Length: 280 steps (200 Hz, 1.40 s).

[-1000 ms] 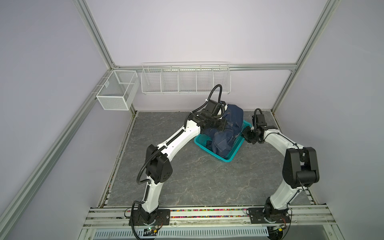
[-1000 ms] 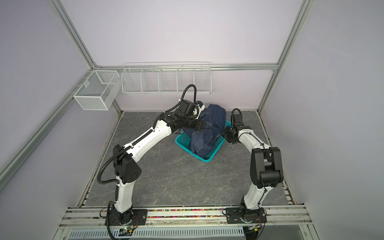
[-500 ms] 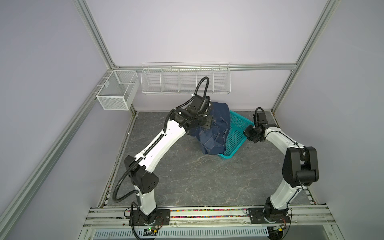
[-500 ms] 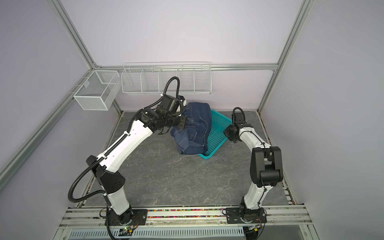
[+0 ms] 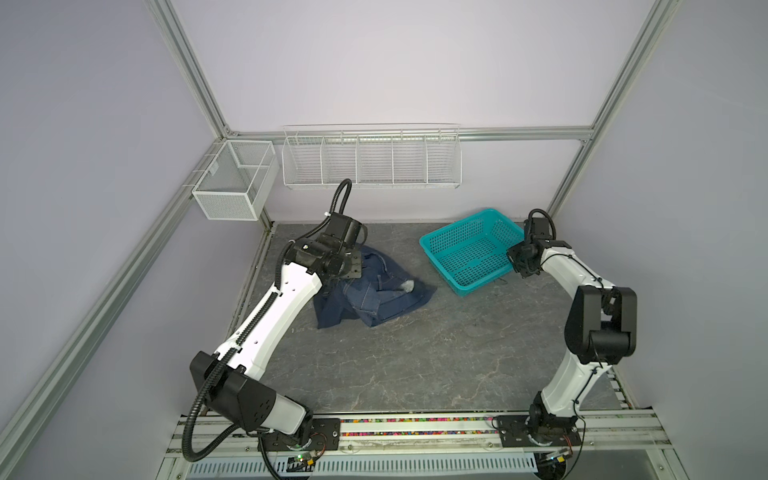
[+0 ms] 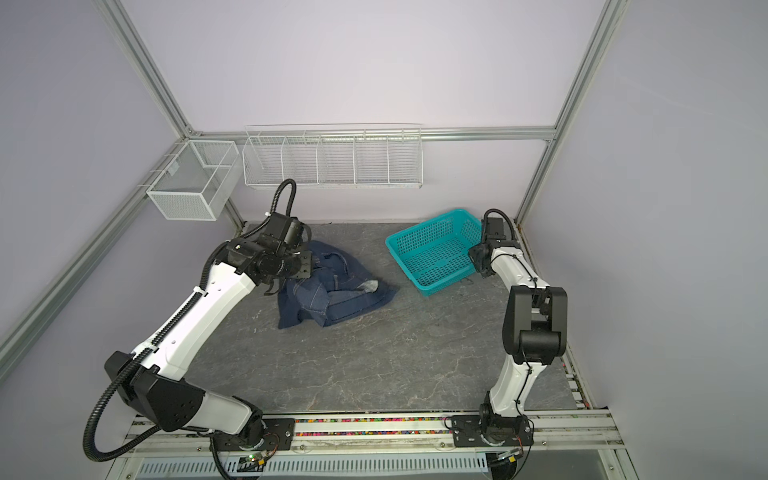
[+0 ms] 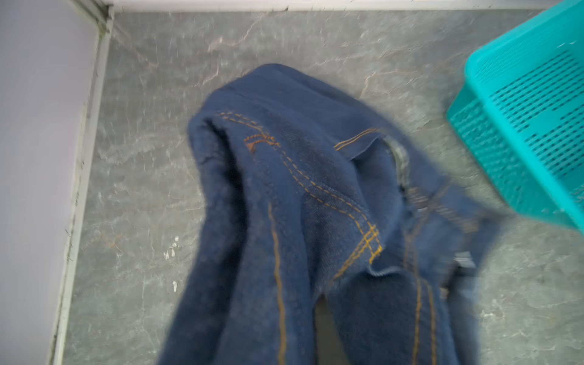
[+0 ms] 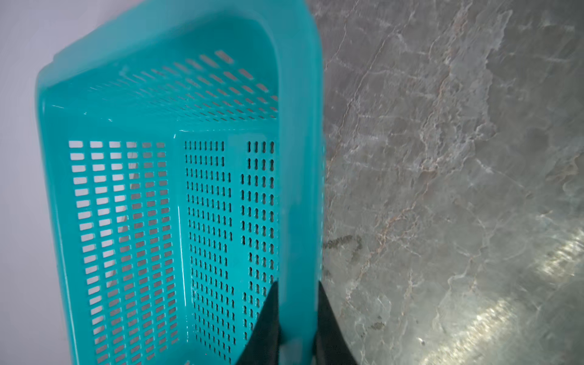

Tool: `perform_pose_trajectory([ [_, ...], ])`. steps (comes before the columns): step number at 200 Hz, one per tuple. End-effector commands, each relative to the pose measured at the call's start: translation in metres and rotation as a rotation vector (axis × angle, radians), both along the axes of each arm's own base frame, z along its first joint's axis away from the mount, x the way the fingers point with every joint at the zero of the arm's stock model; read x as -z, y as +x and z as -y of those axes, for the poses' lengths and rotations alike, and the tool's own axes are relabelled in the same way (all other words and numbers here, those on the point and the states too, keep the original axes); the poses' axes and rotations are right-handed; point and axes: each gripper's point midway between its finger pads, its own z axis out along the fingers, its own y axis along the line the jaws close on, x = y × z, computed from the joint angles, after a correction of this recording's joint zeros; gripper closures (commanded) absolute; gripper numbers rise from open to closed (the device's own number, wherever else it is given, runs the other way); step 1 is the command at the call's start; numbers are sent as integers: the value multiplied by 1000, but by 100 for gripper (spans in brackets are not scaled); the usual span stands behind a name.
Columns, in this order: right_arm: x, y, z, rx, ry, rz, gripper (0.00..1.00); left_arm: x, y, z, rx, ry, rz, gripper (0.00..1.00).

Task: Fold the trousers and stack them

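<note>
Open front, crowded back.
The near half of the grey table [image 5: 415, 365] lay bare. Farther back the heaped trousers [image 5: 386, 303] filled the left and the teal basket [image 5: 441, 267] the right, a clear strip of tabletop between them; wire racks [image 5: 370, 162] overhung the rear wall. The left arm [image 5: 286, 303] slanted over the table's left edge.

High stereo pair, wrists near trousers [image 7: 284, 205], basket [image 8: 298, 158]
</note>
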Motion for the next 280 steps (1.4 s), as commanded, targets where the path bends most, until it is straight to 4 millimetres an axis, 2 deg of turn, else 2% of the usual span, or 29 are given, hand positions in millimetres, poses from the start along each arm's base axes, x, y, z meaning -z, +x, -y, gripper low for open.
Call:
perform_pose_trajectory([
  [1, -4, 9, 26, 212, -24, 47, 88, 21, -7, 3, -11, -76, -50, 100],
  [24, -3, 18, 31, 299, -4, 75, 86, 46, -8, 25, 55, -166, -99, 100],
  [59, -3, 35, 28, 400, 4, 113, 83, 70, 0, 92, 179, -438, -198, 100],
  [88, -3, 51, 15, 477, 53, 161, 79, 80, 6, 136, 267, -478, -236, 100],
  [102, -10, 59, 7, 476, 53, 194, 72, 82, 7, 152, 295, -497, -261, 100],
  [116, -15, 67, 0, 444, 54, 217, 63, 84, 9, 158, 301, -492, -274, 100],
  [134, -18, 72, -9, 386, 66, 232, 52, 84, 11, 156, 301, -472, -273, 100],
  [153, -26, 68, -16, 247, 32, 254, 43, 82, 11, 147, 297, -427, -260, 100],
  [172, -35, 56, -32, 66, 11, 262, 32, 77, 11, 135, 294, -404, -250, 91],
  [202, -47, 14, -55, -178, -6, 282, 17, 64, 11, 107, 272, -375, -222, 65],
  [222, -59, -13, -70, -347, -39, 309, 16, 55, 6, 86, 266, -337, -212, 53],
  [249, -75, -50, -115, -688, -77, 397, 16, 51, -8, 57, 221, -260, -206, 40],
  [266, -69, -81, -149, -909, -101, 396, 15, 55, -20, 43, 203, -237, -224, 38],
  [275, -62, -93, -158, -986, -134, 370, 15, 57, -25, 32, 169, -223, -229, 38],
  [280, -57, -105, -177, -1073, -151, 356, 15, 58, -28, 26, 145, -212, -231, 37],
])
